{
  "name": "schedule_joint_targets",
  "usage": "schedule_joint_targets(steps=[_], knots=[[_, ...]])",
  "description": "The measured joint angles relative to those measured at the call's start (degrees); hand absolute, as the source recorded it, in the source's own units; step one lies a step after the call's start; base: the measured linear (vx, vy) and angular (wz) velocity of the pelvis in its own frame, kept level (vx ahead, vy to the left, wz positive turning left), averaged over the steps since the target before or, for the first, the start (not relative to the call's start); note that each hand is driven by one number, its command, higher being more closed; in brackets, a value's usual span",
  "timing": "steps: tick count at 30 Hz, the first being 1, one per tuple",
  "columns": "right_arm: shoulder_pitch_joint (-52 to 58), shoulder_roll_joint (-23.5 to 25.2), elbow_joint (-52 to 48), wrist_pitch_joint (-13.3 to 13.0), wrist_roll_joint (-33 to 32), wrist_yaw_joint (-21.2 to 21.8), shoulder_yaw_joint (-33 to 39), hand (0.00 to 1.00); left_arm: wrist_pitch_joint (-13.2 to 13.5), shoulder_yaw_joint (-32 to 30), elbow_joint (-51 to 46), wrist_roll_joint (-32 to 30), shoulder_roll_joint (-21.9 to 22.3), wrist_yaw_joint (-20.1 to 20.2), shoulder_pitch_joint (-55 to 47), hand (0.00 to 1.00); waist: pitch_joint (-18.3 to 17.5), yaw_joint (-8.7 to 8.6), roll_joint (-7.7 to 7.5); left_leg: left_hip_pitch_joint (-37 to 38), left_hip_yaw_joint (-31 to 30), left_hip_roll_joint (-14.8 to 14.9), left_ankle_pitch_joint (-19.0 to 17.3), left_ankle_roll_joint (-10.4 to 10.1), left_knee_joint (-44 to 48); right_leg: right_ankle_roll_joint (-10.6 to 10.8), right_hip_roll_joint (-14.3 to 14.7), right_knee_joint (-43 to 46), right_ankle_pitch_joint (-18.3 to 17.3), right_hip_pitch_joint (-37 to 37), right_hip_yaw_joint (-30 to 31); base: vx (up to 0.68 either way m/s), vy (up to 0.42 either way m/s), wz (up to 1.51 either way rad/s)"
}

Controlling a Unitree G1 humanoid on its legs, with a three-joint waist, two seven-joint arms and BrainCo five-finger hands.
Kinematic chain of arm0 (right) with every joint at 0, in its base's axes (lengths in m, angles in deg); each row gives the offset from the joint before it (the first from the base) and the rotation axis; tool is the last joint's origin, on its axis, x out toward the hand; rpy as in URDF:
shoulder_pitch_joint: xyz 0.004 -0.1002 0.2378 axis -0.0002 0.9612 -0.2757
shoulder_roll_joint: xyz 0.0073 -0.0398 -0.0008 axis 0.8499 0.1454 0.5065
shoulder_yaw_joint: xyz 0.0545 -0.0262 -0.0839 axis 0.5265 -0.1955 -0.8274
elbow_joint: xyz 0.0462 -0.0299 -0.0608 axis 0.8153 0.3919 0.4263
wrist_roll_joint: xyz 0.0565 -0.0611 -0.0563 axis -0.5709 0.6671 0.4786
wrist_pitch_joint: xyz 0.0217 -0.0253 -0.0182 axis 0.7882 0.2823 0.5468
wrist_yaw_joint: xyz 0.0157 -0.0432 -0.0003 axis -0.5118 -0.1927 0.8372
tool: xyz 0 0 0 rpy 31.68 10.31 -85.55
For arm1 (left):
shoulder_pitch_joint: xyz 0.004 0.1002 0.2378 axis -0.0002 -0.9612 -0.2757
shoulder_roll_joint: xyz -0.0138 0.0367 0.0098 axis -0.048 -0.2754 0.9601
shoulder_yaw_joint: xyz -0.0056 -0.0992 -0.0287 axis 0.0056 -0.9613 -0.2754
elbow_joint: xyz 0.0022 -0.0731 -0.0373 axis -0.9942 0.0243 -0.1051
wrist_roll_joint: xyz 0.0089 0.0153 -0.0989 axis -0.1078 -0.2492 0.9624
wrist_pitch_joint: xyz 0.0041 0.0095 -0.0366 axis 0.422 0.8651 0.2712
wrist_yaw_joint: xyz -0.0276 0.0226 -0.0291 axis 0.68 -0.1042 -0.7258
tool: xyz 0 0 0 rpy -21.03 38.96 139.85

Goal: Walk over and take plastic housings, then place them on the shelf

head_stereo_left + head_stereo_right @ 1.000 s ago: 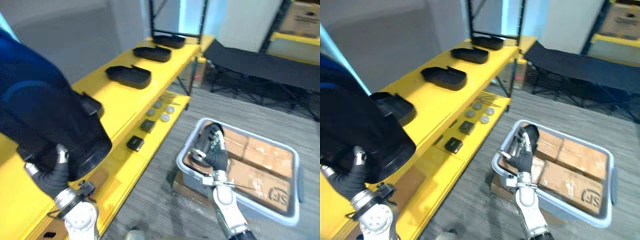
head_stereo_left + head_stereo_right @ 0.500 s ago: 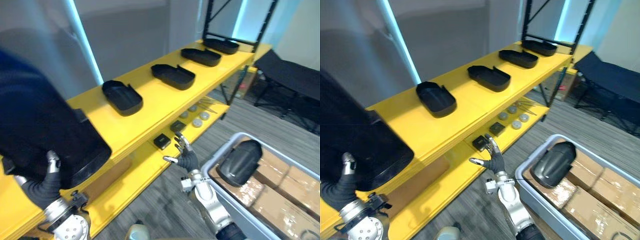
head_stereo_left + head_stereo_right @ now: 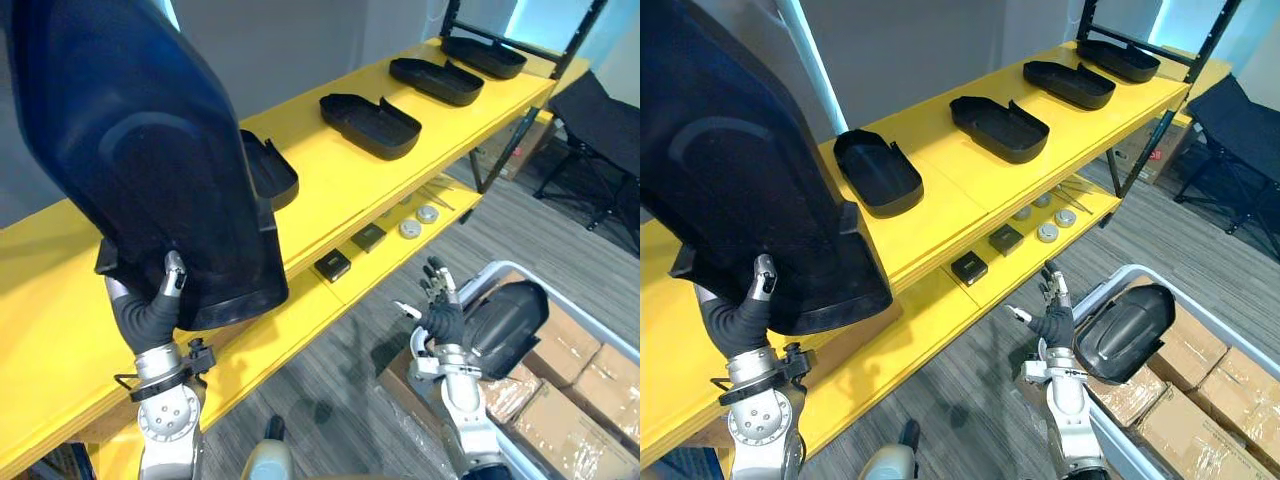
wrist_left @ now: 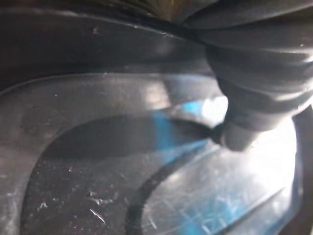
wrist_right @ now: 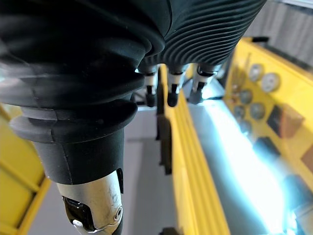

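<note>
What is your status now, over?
Left hand shut on held housing, by yellow shelf. Right hand open, empty. Nearest shelved housing close beside.

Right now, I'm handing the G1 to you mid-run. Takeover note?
Left hand: shut on the held housing, raised above the near end of the yellow shelf.
Right hand: fingers straight, empty, beside the grey bin.
Done: four shelved housings lie in a row on the top level.
Left: set the held housing on the shelf. The bin housing lies on cardboard boxes, not yet taken.
</note>
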Motion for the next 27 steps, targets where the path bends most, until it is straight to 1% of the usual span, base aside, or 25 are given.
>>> schedule_joint_targets(steps=[3, 4, 5, 6, 7, 8, 9, 10, 11, 12, 13, 14, 15, 16, 17, 18, 19, 20, 21, 22, 23, 24, 25, 26, 27], knots=[[-0.7, 0.0, -1.6, -0.2, -0.1, 0.7, 0.4, 0.00, -0.1, -0.1, 1.2, 0.1, 0.0, -0.1, -0.5, 1.00, 2.1, -0.07, 0.01, 1.4, 0.0, 0.8, -0.1, 0.0, 2.3, -0.9, -0.1, 6.0, -3.6, 0.2, 0.3, -0.10, -0.088, 0.04], [-1.4, 0.0, -1.8, -0.4, -0.2, 1.7, 0.6, 0.00, -0.1, -0.3, 1.3, 0.0, 0.0, -0.1, -0.8, 1.00, 3.7, -0.13, -0.27, 2.0, 0.0, 1.0, -0.1, 0.0, 3.7, -0.9, -0.1, 8.1, -5.0, 1.0, 0.4, -0.12, -0.075, 0.05], [-1.7, 0.0, -1.8, -0.5, -0.3, 2.3, 0.7, 0.00, -0.3, -0.3, 1.4, -0.1, 0.1, -0.1, -1.0, 1.00, 4.2, -0.19, -0.33, 2.1, 0.0, 1.2, -0.1, 0.0, 4.5, -0.7, -0.1, 9.0, -5.6, 1.2, 0.4, -0.17, -0.108, 0.11], [-2.1, 0.0, -1.8, -0.5, -0.5, 3.2, 1.0, 0.00, -0.6, -0.3, 2.1, -0.1, 0.3, -0.1, -1.2, 1.00, 5.0, -0.19, 0.30, 2.7, 0.0, 2.0, -0.1, 0.0, 5.3, -1.3, 0.6, 10.3, -6.4, 2.0, 0.2, -0.20, -0.104, 0.19], [-2.2, 0.0, -1.8, -0.5, -0.6, 4.4, 1.0, 0.00, -1.0, -0.5, 2.2, 0.1, 0.7, -0.1, -2.0, 1.00, 5.1, -0.37, 0.99, 2.6, 0.1, 2.7, -0.1, 0.0, 5.4, -1.3, 1.3, 11.1, -7.3, 2.0, -0.2, -0.20, -0.100, 0.26], [-2.2, 0.0, -1.8, -0.5, -0.6, 5.0, 1.0, 0.00, -1.1, -0.5, 2.2, 0.1, 1.0, 0.0, -2.4, 1.00, 5.4, -0.56, 1.46, 2.5, 0.4, 3.2, 0.0, 0.0, 5.5, -1.8, 1.6, 11.7, -7.8, 2.1, -0.6, -0.24, -0.104, 0.48], [-2.0, 0.0, -1.7, -0.5, -0.7, 5.8, 1.0, 0.00, -1.5, -0.6, 2.2, 0.1, 2.1, 0.2, -3.4, 1.00, 5.7, -1.21, 2.07, 2.3, 3.1, 4.0, 1.6, 0.4, 5.0, -2.1, 1.7, 13.1, -8.9, 2.5, -2.3, -0.15, -0.071, 0.63], [-1.9, 0.0, -1.5, -0.5, -0.7, 6.2, 1.0, 0.00, -2.3, -0.5, 2.2, 0.3, 2.6, 0.6, -3.9, 1.00, 6.0, -1.56, 2.60, 2.0, 5.2, 3.9, 4.2, 1.5, 4.1, -2.6, 1.8, 13.8, -9.7, 2.4, -2.7, -0.21, -0.087, 0.93], [-1.8, 0.0, -1.3, -0.5, -0.7, 6.4, 1.2, 0.00, -2.9, -0.2, 2.3, 1.0, 2.6, 1.2, -4.3, 1.00, 5.8, -1.92, 2.14, 1.1, 6.9, 3.0, 8.7, 2.9, 2.3, -3.9, 1.5, 13.7, -10.0, 1.8, -2.8, -0.21, -0.038, 1.06], [-1.9, 0.4, -0.9, -0.6, -0.7, 6.6, 2.0, 0.00, -3.1, -0.2, 2.5, 1.5, 2.7, 1.7, -4.4, 1.00, 5.2, -2.65, 1.23, -0.6, 9.5, 2.5, 9.7, 4.3, 2.2, -4.7, 0.6, 13.5, -9.4, 0.8, -4.4, -0.30, -0.040, 0.98], [-2.7, 0.3, -0.2, -1.0, -0.7, 6.8, 2.5, 0.00, -3.1, -0.3, 2.4, 2.0, 2.7, 2.1, -4.6, 1.00, 4.7, -1.47, 2.24, -3.6, 13.5, 2.9, 3.6, 7.7, 10.7, -4.6, -0.2, 13.5, -7.9, -1.0, -6.3, -0.25, 0.002, 0.65], [-3.6, 0.2, 0.7, -1.1, -0.9, 6.8, 2.8, 0.00, -3.1, -0.6, 2.5, 2.3, 2.6, 2.1, -4.7, 1.00, 4.8, -0.95, 2.54, -4.9, 16.1, 2.9, -0.8, 10.9, 17.3, -4.7, -0.9, 13.3, -6.9, -2.0, -6.5, -0.23, 0.039, 0.29], [-4.2, 0.1, 1.3, -1.1, -1.3, 6.8, 2.7, 0.00, -3.1, -0.8, 2.5, 2.3, 2.7, 2.0, -5.2, 1.00, 4.8, -0.73, 2.43, -5.1, 18.3, 2.9, -3.8, 11.7, 22.9, -4.6, -1.7, 12.0, -5.4, -2.4, -6.6, -0.21, 0.092, 0.18], [-4.1, 0.1, 1.2, -1.2, -1.8, 6.8, 2.6, 0.00, -3.1, -0.8, 2.6, 2.3, 2.7, 2.1, -5.7, 1.00, 4.6, -0.62, 2.75, -4.1, 20.1, 3.2, -6.6, 11.4, 28.5, -4.2, -2.4, 9.4, -3.2, -2.2, -6.9, -0.26, 0.197, 0.20], [-3.9, 0.1, 1.1, -1.2, -2.5, 6.7, 2.7, 0.00, -3.1, -0.7, 2.6, 2.3, 2.7, 2.2, -5.8, 1.00, 3.5, -0.94, 3.64, -2.1, 21.6, 5.1, -8.6, 10.8, 32.6, -3.6, -2.8, 6.4, -0.4, -2.3, -7.4, -0.16, 0.163, 0.20], [-3.8, 0.1, 1.0, -1.2, -2.6, 6.7, 2.8, 0.00, -3.1, -0.7, 2.6, 2.3, 2.7, 2.2, -5.8, 1.00, 3.2, -1.18, 3.91, -1.7, 21.7, 5.6, -8.7, 10.6, 33.0, -3.4, -2.8, 6.1, 0.0, -2.4, -7.6, -0.11, 0.222, 0.46], [-3.3, 0.1, 0.9, -1.2, -2.9, 6.7, 3.1, 0.00, -3.0, -0.6, 2.6, 2.4, 2.7, 2.6, -5.5, 1.00, 2.1, -2.01, 5.21, -0.5, 22.3, 6.8, -9.3, 8.9, 31.1, -2.3, -3.1, 5.9, 1.3, -3.5, -8.7, -0.09, 0.253, 0.69], [-2.7, 0.3, 1.1, -0.9, -3.2, 6.8, 4.3, 0.00, -3.1, -0.4, 3.2, 2.4, 2.6, 2.9, -4.6, 1.00, 1.3, -2.77, 5.00, -1.0, 24.2, 4.8, -9.5, 8.5, 27.6, -1.7, -3.5, 4.9, 2.0, -4.5, -8.9, -0.11, 0.275, 0.81], [-2.1, 0.6, 1.1, -0.9, -3.5, 7.2, 4.1, 0.00, -3.1, -0.3, 3.3, 2.5, 2.6, 2.9, -4.4, 1.00, 0.8, -3.07, 4.44, -1.0, 23.8, 3.5, -9.5, 8.6, 24.5, -1.7, -3.4, 3.3, 2.1, -4.9, -8.3, -0.12, 0.217, 0.91], [-1.2, 0.9, 1.0, -1.0, -3.5, 7.7, 4.4, 0.00, -3.3, 0.1, 3.3, 2.4, 2.7, 3.0, -4.4, 1.00, 0.1, -3.53, 3.56, 0.3, 23.1, 0.9, -9.2, 8.4, 17.5, -2.5, -3.0, 0.5, 3.3, -5.2, -7.6, -0.09, 0.138, 1.07], [-1.0, 1.0, 1.1, -1.0, -3.5, 7.9, 4.8, 0.00, -3.4, 0.5, 3.4, 2.4, 3.1, 3.3, -4.2, 1.00, 0.0, -3.79, 3.45, 1.6, 21.3, -0.7, -9.1, 8.3, 11.7, -2.4, -2.6, -1.3, 5.0, -4.7, -8.0, -0.10, 0.149, 1.08], [-1.0, 1.0, 1.1, -1.0, -3.5, 8.0, 5.0, 0.00, -3.4, 0.5, 3.6, 2.4, 3.2, 3.3, -4.2, 1.00, 0.0, -3.85, 3.39, 2.1, 20.8, -1.3, -9.0, 8.0, 9.5, -1.7, -2.5, -1.7, 5.5, -4.5, -8.2, -0.09, 0.151, 0.95], [-1.2, 1.1, 1.1, -1.0, -3.2, 8.5, 5.4, 0.00, -3.4, 0.6, 4.6, 2.7, 3.4, 3.4, -4.4, 1.00, 0.0, -3.56, 3.33, 3.3, 20.3, -2.2, -8.5, 6.7, 5.9, -1.0, -2.5, -2.1, 6.0, -4.1, -8.5, -0.09, 0.124, 0.63], [-1.4, 1.4, 1.1, -1.1, -2.6, 8.6, 5.4, 0.00, -3.5, 0.6, 5.2, 3.5, 3.4, 3.7, -5.3, 1.00, -0.1, -3.08, 3.45, 4.1, 20.3, -2.6, -8.2, 6.3, 3.8, -0.9, -2.6, -2.2, 6.2, -3.5, -9.3, -0.08, 0.102, 0.51], [-1.5, 1.6, 1.1, -1.1, -2.4, 8.6, 5.4, 0.00, -3.5, 0.6, 5.4, 3.7, 3.5, 3.8, -5.9, 1.00, -0.1, -3.01, 3.44, 4.4, 19.9, -2.9, -8.0, 6.1, 3.2, -0.9, -2.6, -2.5, 6.2, -3.1, -9.6, -0.07, 0.056, 0.39]])
